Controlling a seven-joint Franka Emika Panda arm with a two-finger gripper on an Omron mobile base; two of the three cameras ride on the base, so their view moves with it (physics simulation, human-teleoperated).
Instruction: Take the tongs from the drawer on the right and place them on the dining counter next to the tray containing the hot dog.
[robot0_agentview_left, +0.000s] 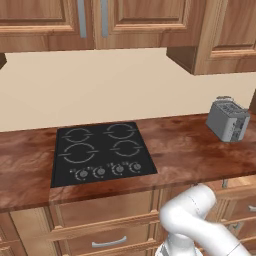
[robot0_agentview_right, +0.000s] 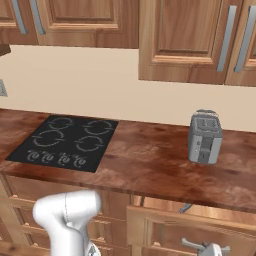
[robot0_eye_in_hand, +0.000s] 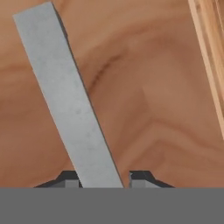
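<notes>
In the hand view the flat grey-silver handle of the drawer (robot0_eye_in_hand: 70, 100) runs from the upper left down between my two dark fingertips. My gripper (robot0_eye_in_hand: 103, 180) is shut on it, outside the drawer (robot0_eye_in_hand: 170, 113), whose wooden front lies behind and whose raised frame (robot0_eye_in_hand: 210, 52) runs along the right. In the right base view the drawer (robot0_agentview_right: 190, 227) stands pulled out under the counter at the lower right, with its silver handle (robot0_agentview_right: 205, 246) at the bottom edge. The dining counter, the tray and the hot dog are out of view.
A wood counter (robot0_agentview_left: 185, 145) carries a black stovetop (robot0_agentview_left: 100, 150) and a grey toaster (robot0_agentview_left: 227, 120), which also shows as the toaster (robot0_agentview_right: 205, 136) on the right. Closed upper cabinets (robot0_agentview_right: 190, 40) hang above. More closed drawers (robot0_agentview_left: 107, 235) sit below the stovetop.
</notes>
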